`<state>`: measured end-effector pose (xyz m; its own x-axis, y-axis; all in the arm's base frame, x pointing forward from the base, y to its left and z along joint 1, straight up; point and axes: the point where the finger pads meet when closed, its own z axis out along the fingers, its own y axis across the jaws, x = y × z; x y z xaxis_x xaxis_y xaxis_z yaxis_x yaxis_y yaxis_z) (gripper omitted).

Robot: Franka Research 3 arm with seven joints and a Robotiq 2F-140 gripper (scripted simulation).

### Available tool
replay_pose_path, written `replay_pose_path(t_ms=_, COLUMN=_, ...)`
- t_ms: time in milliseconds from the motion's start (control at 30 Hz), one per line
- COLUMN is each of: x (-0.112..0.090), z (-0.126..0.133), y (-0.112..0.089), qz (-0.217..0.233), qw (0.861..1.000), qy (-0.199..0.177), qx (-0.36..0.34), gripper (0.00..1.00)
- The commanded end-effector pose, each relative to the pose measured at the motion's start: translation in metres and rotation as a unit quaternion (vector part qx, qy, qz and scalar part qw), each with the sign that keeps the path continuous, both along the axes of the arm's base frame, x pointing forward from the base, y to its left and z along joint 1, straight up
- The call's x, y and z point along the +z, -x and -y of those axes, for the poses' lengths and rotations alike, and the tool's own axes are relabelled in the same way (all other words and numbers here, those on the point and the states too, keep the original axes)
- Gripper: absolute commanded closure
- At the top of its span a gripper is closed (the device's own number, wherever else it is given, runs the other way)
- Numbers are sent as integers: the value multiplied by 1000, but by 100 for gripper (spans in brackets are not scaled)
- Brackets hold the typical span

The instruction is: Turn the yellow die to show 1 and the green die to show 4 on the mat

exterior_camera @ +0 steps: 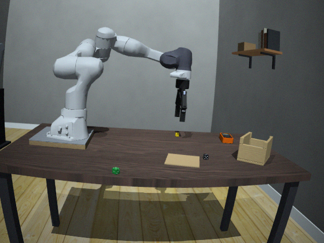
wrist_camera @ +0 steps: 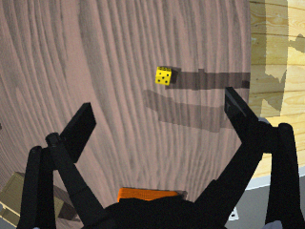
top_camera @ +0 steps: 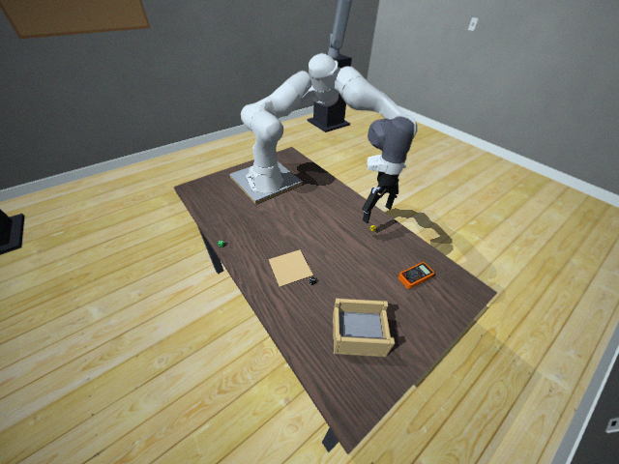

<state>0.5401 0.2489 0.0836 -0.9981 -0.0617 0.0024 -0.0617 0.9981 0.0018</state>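
Observation:
The yellow die (top_camera: 372, 228) lies flat on the dark table near its far right edge; it also shows in the exterior view (exterior_camera: 176, 134) and in the wrist view (wrist_camera: 164, 76). My gripper (top_camera: 378, 205) (exterior_camera: 180, 118) hangs open and empty a little above it, fingers spread wide (wrist_camera: 159, 114). The green die (top_camera: 221, 244) (exterior_camera: 116, 170) sits near the table's left edge. The black die (top_camera: 312, 280) (exterior_camera: 205, 156) rests just off the tan mat's (top_camera: 290, 267) right corner. The mat (exterior_camera: 181, 160) carries nothing.
An orange multimeter (top_camera: 416, 275) lies right of the mat, also visible in the exterior view (exterior_camera: 226, 137). An open wooden box (top_camera: 362, 327) (exterior_camera: 254, 148) stands toward the near end. The arm's base (top_camera: 264, 184) is at the far end. The table's edge runs close beside the yellow die.

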Motion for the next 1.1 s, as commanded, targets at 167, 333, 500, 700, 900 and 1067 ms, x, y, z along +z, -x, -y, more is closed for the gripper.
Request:
replay_pose_path(t_ms=167, x=2, z=-5, y=-1, qz=1, qw=992, qy=0, qx=-127, gripper=0)
replay_pose_path(t_ms=333, x=2, z=-5, y=-1, qz=2, qw=991, qy=0, qx=-134, gripper=71)
replay_pose_path(t_ms=500, x=2, z=-5, y=-1, qz=2, qw=991, qy=0, qx=-134, gripper=71)
replay_pose_path(t_ms=700, x=2, z=-5, y=-1, qz=2, qw=991, qy=0, qx=-134, gripper=71)
replay_pose_path(t_ms=900, x=2, z=-5, y=-1, qz=2, qw=991, qy=0, qx=-134, gripper=71)
replay_pose_path(t_ms=1067, x=2, z=-5, y=-1, qz=2, qw=991, qy=0, qx=-134, gripper=71)
